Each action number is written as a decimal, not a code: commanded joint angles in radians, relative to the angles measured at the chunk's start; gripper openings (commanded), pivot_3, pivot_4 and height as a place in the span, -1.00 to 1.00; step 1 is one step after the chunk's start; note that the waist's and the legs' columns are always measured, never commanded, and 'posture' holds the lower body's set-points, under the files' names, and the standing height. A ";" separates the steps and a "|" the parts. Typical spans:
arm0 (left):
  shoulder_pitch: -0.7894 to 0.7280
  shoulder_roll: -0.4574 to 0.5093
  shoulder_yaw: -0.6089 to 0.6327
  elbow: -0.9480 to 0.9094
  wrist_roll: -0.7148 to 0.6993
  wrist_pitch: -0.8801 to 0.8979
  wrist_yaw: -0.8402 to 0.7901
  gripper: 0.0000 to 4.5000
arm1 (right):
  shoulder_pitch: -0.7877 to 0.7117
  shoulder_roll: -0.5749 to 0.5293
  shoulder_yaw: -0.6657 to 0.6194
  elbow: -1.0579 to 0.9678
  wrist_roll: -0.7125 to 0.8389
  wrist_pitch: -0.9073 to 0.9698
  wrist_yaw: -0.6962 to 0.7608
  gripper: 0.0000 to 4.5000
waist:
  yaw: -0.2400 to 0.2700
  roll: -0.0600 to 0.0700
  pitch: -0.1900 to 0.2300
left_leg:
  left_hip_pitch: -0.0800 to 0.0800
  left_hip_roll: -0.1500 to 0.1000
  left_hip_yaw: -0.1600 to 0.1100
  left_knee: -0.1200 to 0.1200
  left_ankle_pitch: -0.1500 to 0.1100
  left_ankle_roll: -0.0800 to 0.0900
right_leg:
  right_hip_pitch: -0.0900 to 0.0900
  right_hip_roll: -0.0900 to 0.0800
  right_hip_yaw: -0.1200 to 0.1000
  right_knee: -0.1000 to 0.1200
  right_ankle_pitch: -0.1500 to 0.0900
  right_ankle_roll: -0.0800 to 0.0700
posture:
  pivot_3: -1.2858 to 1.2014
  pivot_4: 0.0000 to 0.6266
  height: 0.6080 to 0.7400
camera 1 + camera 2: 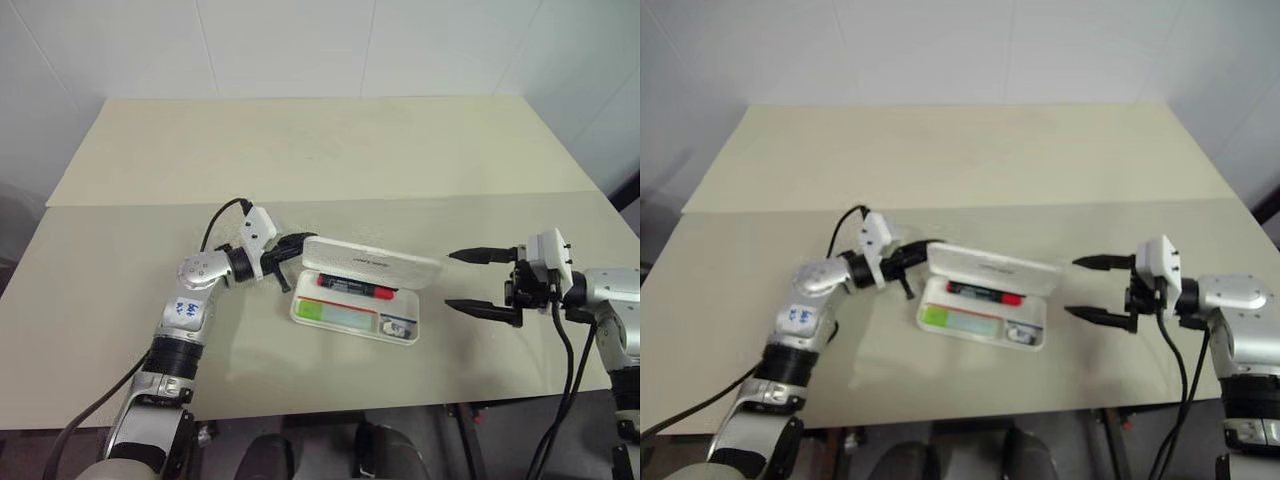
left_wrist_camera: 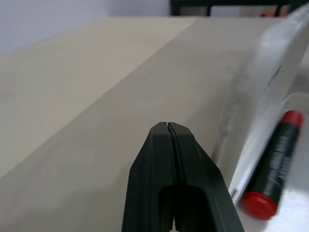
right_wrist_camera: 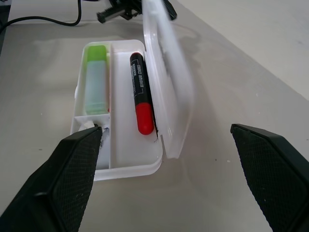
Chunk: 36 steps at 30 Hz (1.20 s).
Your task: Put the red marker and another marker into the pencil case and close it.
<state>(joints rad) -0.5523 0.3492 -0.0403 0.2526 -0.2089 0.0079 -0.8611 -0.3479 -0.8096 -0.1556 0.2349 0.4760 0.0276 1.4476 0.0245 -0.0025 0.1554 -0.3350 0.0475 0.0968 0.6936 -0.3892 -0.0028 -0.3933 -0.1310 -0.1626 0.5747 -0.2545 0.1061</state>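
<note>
The white pencil case (image 1: 350,335) lies open mid-table, its lid (image 1: 372,262) raised at a slant over the back of the tray. Inside, the red marker (image 1: 355,288) rests along the back compartment. The other marker (image 1: 335,315), green-capped, lies in the front one. My left gripper (image 1: 300,241) is shut and holds nothing. Its tip sits at the lid's left end, close to the outer face (image 2: 270,82); I cannot tell whether it touches. My right gripper (image 1: 450,280) stands open to the right of the case, apart from it, fingers pointing at it.
A small compartment at the tray's right end holds a small dark-and-white item (image 1: 398,326). A seam (image 1: 330,200) runs across the table behind the case. The table's front edge (image 1: 330,412) is close below the case.
</note>
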 commanded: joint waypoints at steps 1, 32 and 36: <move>0.036 0.045 0.015 -0.066 -0.043 -0.046 -0.077 -0.98 | 0.012 -0.008 -0.039 -0.040 0.027 0.008 -0.013 1.00 | -0.001 0.000 0.000 | 0.000 0.000 0.000 0.000 0.000 0.000 | 0.000 0.000 0.000 0.000 0.000 0.000 | 0.03 -0.52 1.00; 0.026 0.135 -0.358 -0.209 0.194 0.093 -0.265 -0.98 | 0.157 0.011 -0.100 -0.236 0.089 0.069 -0.151 1.00 | 0.002 0.000 -0.001 | 0.001 0.000 -0.001 0.002 0.000 0.000 | 0.002 0.000 0.001 0.000 0.000 0.000 | 0.03 -0.52 1.00; 0.039 0.105 -0.333 -0.246 0.136 0.162 -0.241 -0.98 | 0.171 0.019 -0.101 -0.253 0.095 0.069 -0.170 1.00 | 0.002 0.000 -0.001 | 0.001 0.000 -0.001 0.002 0.000 0.000 | 0.002 0.000 0.001 0.001 0.000 0.000 | 0.03 -0.52 1.00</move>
<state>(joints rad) -0.5359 0.4639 -0.3622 0.0111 -0.0659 0.1303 -1.1109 -0.1785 -0.7919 -0.2140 0.0155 0.5437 0.0973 1.2889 0.0267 -0.0023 0.1541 -0.3340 0.0476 0.0955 0.6961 -0.3892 -0.0027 -0.3916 -0.1314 -0.1611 0.5760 -0.2545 0.1059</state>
